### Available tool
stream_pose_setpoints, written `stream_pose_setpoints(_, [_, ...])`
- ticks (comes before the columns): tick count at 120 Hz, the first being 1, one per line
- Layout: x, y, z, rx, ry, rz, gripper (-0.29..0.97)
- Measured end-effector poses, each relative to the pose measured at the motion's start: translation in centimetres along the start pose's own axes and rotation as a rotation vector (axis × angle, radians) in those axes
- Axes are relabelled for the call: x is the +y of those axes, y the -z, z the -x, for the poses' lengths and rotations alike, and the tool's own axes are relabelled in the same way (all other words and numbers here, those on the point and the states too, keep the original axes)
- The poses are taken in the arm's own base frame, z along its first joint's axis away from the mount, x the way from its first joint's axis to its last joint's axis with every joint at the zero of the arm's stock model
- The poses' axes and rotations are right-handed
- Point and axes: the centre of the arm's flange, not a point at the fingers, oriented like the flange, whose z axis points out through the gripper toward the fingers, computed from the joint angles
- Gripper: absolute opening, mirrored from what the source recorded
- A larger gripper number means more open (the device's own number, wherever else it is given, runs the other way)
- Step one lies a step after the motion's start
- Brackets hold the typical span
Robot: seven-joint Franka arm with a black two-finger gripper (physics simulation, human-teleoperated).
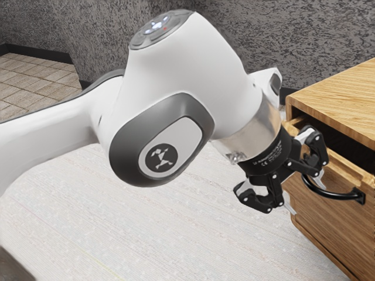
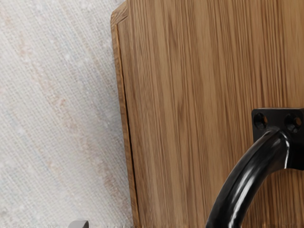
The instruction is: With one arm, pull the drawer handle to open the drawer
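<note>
A wooden cabinet (image 1: 343,99) stands at the exterior view's right. Its drawer front (image 1: 334,225) sits a little way out, with a dark gap above it. A curved black handle (image 1: 334,192) is bolted to that front. My gripper (image 1: 304,194) is right at the handle's near end, open, with its fingers wide apart on either side of the bar. In the wrist view the handle (image 2: 249,187) curves away from its black mounting plate (image 2: 278,124) on the wood-grain drawer front (image 2: 190,104).
A pale textured surface (image 1: 146,234) spreads under the arm and beside the drawer (image 2: 57,118). A dark speckled wall (image 1: 304,35) rises behind the cabinet. A tiled floor (image 1: 29,82) shows at the far left.
</note>
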Motion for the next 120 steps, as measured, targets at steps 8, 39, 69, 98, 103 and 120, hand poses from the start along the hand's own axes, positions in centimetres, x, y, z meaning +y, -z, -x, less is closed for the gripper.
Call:
stream_pose_setpoints(8, [-0.3,0.3,0.4,0.006,-0.002,0.001,0.3])
stream_pose_setpoints(39, [-1.7,1.2,1.9,0.024,0.001,0.004,0.3])
stream_pose_setpoints(69, [-3.0,1.8,2.6,0.046,0.013,0.005,0.3])
stream_pose_setpoints(98, [-4.2,2.5,3.4,0.075,0.016,0.009,0.3])
stream_pose_setpoints(103, [-4.3,2.6,3.5,0.079,0.016,0.011,0.3])
stream_pose_setpoints(120, [-5.0,2.9,4.1,0.092,0.017,0.013,0.3])
